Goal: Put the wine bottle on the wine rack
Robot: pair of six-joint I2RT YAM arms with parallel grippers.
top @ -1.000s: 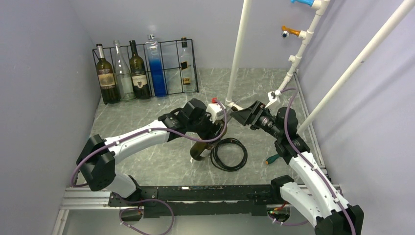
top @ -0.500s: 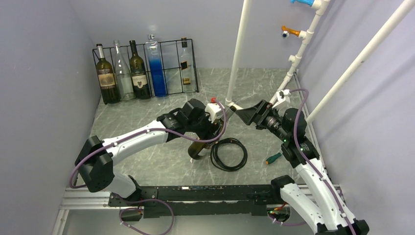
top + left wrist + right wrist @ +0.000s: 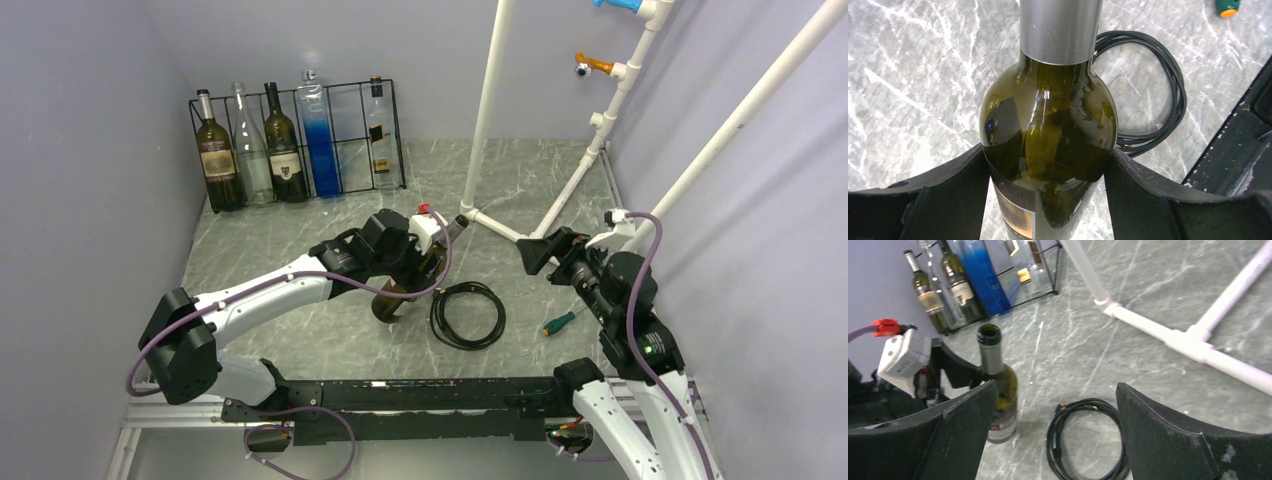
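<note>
While the left jaws gripped the tilted wine bottle (image 3: 999, 387) mid-counter and the right jaws just hung wide open at 3 o'clock, the wine rack (image 3: 347, 86) sat way off at 11 o'clock.

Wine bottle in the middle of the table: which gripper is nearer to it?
Left. The left gripper is closed on the wine bottle, one finger on each side below its shoulder. The right gripper hangs open off to the bottle's right, apart from it and holding nothing.
</note>
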